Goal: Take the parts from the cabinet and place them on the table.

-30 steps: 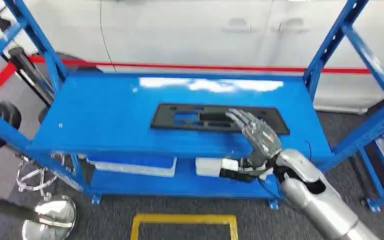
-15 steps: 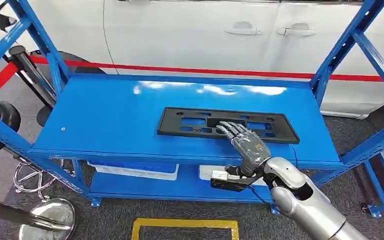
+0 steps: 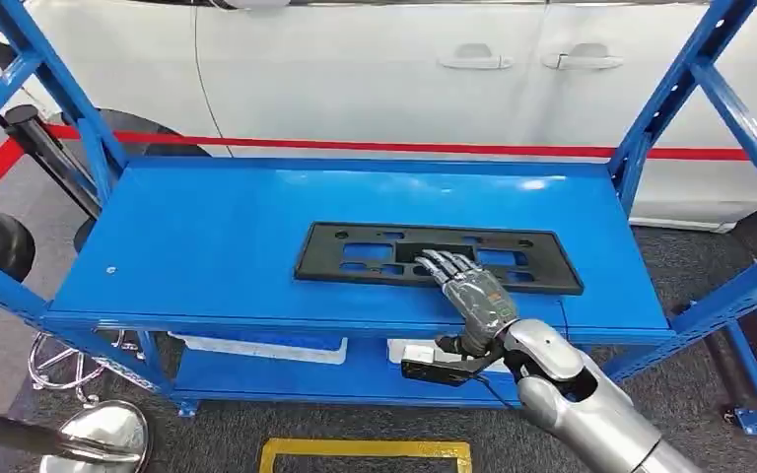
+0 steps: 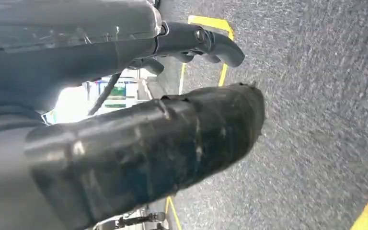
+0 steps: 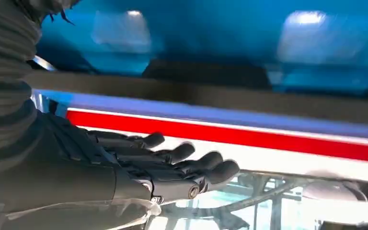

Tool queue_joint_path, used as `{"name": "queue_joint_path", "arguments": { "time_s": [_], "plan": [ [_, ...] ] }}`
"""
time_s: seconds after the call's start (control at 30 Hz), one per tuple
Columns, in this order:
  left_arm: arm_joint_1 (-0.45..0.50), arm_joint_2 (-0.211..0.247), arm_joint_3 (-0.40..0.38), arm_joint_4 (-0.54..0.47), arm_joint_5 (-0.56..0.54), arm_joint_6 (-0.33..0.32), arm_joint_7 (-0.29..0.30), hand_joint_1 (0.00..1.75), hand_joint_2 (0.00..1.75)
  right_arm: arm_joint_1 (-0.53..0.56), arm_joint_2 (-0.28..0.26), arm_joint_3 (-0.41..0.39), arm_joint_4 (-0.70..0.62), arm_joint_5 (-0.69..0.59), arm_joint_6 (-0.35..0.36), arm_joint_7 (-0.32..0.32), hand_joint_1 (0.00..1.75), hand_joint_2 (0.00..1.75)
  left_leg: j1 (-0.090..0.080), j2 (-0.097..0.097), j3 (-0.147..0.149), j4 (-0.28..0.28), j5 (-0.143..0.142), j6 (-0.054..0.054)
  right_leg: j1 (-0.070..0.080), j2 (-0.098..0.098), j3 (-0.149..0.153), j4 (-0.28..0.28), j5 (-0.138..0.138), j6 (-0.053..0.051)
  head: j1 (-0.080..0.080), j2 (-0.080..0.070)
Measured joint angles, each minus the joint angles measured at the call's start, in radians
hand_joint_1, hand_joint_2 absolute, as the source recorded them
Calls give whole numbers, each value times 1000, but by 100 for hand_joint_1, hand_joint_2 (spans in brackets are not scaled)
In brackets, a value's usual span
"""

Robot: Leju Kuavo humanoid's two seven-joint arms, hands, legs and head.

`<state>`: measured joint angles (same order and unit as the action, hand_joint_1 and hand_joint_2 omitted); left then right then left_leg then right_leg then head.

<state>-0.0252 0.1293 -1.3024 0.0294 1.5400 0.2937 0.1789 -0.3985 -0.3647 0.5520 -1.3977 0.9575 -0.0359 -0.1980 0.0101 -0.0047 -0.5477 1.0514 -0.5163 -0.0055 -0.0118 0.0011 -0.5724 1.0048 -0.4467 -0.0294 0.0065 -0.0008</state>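
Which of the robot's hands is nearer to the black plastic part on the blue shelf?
The right hand: it is over the near edge of the black plastic part on the blue shelf, fingers extended. The left hand hangs low over the carpeted floor, away from the part.

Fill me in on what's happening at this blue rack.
The robot's right hand reaches over the front edge of the blue shelf, fingers extended flat above the long black plastic part lying there. It has no grip on the part, which lies flat on the shelf. The left hand hangs over the grey floor, holding nothing.
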Motion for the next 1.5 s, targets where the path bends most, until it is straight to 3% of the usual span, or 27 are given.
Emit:
{"name": "queue_joint_path", "arguments": {
  "time_s": [0.1, 0.13, 0.17, 0.27, 0.33, 0.43, 0.5, 0.6, 0.63, 0.67, 0.7, 0.73, 0.8, 0.87, 0.97, 1.0, 1.03, 1.07, 1.1, 1.13, 1.17, 1.2, 1.23, 1.33, 1.4, 1.43, 1.5],
  "plan": [
    [0, -2, 0, 0, 0, 0, -2, 0, 0, -1, 14, 0, 11, 11, 0, 3, 0, 175, 1, 0, -131, 227, -92, -8, 4, -2, 7, 0, -9, -10, 0, 0],
    [1, -2, 0, 0, 0, 0, -3, 0, 0, -1, 22, 0, 16, 13, 0, 8, 0, 175, 1, 0, -160, 264, -90, -9, 6, -1, 9, 2, -12, -11, -1, 0],
    [2, -3, 0, -1, 0, -1, -3, 0, 0, -1, 30, 0, 23, 17, 0, 12, 0, 175, 1, 0, -162, 251, -62, -9, 6, 0, 14, 2, -16, -11, 0, 0],
    [2, -5, 0, -1, 0, -3, -2, 0, 0, -1, 53, 0, 40, 37, -2, 21, 0, 175, 1, 0, -68, 15, 88, 1, 6, 2, 34, 7, -33, -4, 0, 0],
    [-3, -6, 0, -1, 0, -3, -3, 0, 0, -3, 69, -1, 56, 51, -9, 32, 0, 175, -6, -1, -46, -38, 82, 12, 14, 4, 30, 14, -42, 7, 0, 0],
    [-2, -12, -1, -2, 0, -2, -3, 0, 0, -3, 92, -3, 74, 66, -18, 46, 0, 175, -5, -1, -45, -41, 79, 24, 12, 3, 33, 9, -45, 19, 0, 0],
    [-3, -21, -4, -3, 0, -2, -2, 0, 0, -3, 106, -9, 84, 69, -20, 54, 0, 175, 3, 0, -31, -54, 81, 36, 10, 1, 21, 48, -70, 30, 2, 0],
    [-3, -26, -8, -3, 0, 0, -3, 0, 0, 2, 125, -16, 107, 83, -21, 66, 0, 175, 3, 0, -25, -54, 74, 45, 1, 1, -100, 266, -158, 40, 1, 0],
    [-4, -28, -8, -3, 0, 2, -5, 0, 0, 7, 133, -16, 118, 90, -21, 68, 0, 175, 3, -1, -22, -53, 70, 45, -1, 1, -134, 313, -160, 42, 1, 0],
    [-4, -31, -9, -3, 0, 3, -9, 0, 0, 8, 143, -18, 127, 97, -21, 69, 0, 175, 3, -1, -17, -53, 66, 44, -4, 1, -144, 310, -138, 43, 1, 0],
    [-3, -36, -10, -3, 0, 4, -11, 0, 0, 7, 151, -21, 133, 103, -20, 69, 0, 175, 3, -1, -9, -53, 61, 41, -6, 0, -129, 261, -93, 44, 1, 0],
    [-4, -40, -10, -3, 0, 8, -12, 0, 0, 7, 158, -23, 138, 105, -20, 69, 0, 175, 4, -1, 0, -52, 55, 38, -8, -1, -97, 184, -41, 42, 1, 0],
    [-4, -43, -12, -3, 0, 9, -13, 0, 0, 7, 165, -26, 143, 106, -20, 70, 0, 175, 4, -1, 9, -51, 48, 34, -10, -2, -55, 84, 15, 41, 1, 0],
    [-8, -46, -14, -3, 0, 9, -15, 0, 0, 4, 173, -28, 150, 108, -19, 70, 0, 175, -2, -2, 8, -44, 39, 21, 0, -3, -26, 23, -1, 34, 2, 0],
    [-9, -49, -15, -3, 0, 8, -21, 0, 0, 1, 191, -32, 155, 121, -19, 70, 0, 175, 0, -1, 12, -54, 37, 3, 3, 2, -27, 29, -5, 19, 1, 0],
    [-11, -51, -15, -3, 0, 8, -21, 0, 0, -1, 199, -33, 157, 126, -19, 71, 0, 175, 2, 0, 11, -50, 29, -4, -6, 2, -19, 18, -1, 9, 0, 0],
    [-10, -53, -15, -3, 0, 8, -21, 0, 0, -1, 205, -33, 159, 134, -19, 72, 0, 175, 4, 1, 8, -25, 17, -7, -4, 1, -10, 13, -3, 3, 1, 0],
    [-11, -58, -15, -4, 0, 8, -21, 0, 0, -2, 209, -34, 163, 143, -20, 76, 0, 175, 5, 1, -22, 34, -16, -8, -3, -1, -6, 12, -5, -5, 0, 0],
    [-12, -61, -15, -4, 0, 8, -21, 0, 0, -2, 214, -34, 166, 152, -21, 78, 157, 175, 6, 1, -64, 111, -51, -10, -1, -1, -5, 12, -7, -7, 1, 0],
    [-11, -62, -15, -4, 0, 8, -21, 0, 0, -2, 221, -34, 170, 159, -22, 82, 175, 175, 6, 1, -114, 199, -84, -12, 3, -1, -4, 13, -10, -11, 1, 0],
    [-10, -64, -15, -4, 0, 9, -21, 0, 0, -1, 225, -34, 174, 163, -22, 84, 175, 175, 6, 1, -149, 256, -99, -13, 6, -1, -4, 14, -12, -13, 0, 0],
    [-10, -66, -14, -4, 0, 9, -21, 0, 0, 1, 230, -34, 178, 172, -23, 87, 175, 175, 6, 1, -169, 275, -88, -12, 8, 1, -2, 15, -14, -14, 1, 0],
    [-10, -67, -14, -4, 0, 11, -21, 0, 0, 3, 232, -34, 180, 181, -25, 90, 175, 175, 6, 1, -161, 241, -49, -9, 9, 3, 2, 17, -18, -14, 0, 0],
    [-9, -69, -14, -4, 0, 10, -29, 0, 0, 7, 240, -35, 185, 206, -36, 93, 175, 175, 2, 1, -54, -8, 87, 10, 13, 5, 17, 20, -31, -9, 1, 0],
    [-13, -74, -14, -4, 0, 3, -48, 0, 0, 9, 242, -37, 185, 217, -41, 93, 175, 175, -4, 1, -42, -33, 74, 15, 17, 6, 13, 23, -34, 2, 1, 0],
    [-11, -77, -13, -4, 0, -1, -55, 0, 0, 12, 242, -38, 185, 224, -43, 93, 175, 175, 0, -1, -40, -40, 81, 8, 23, 5, 13, 28, -39, -2, 1, 0],
    [-8, -82, -13, -4, 0, -10, -67, 0, 0, 19, 242, -45, 184, 236, -49, 91, 175, 175, -5, -1, -40, -38, 78, 5, 17, 5, 14, 25, -38, -3, 1, 0]
  ]
}}
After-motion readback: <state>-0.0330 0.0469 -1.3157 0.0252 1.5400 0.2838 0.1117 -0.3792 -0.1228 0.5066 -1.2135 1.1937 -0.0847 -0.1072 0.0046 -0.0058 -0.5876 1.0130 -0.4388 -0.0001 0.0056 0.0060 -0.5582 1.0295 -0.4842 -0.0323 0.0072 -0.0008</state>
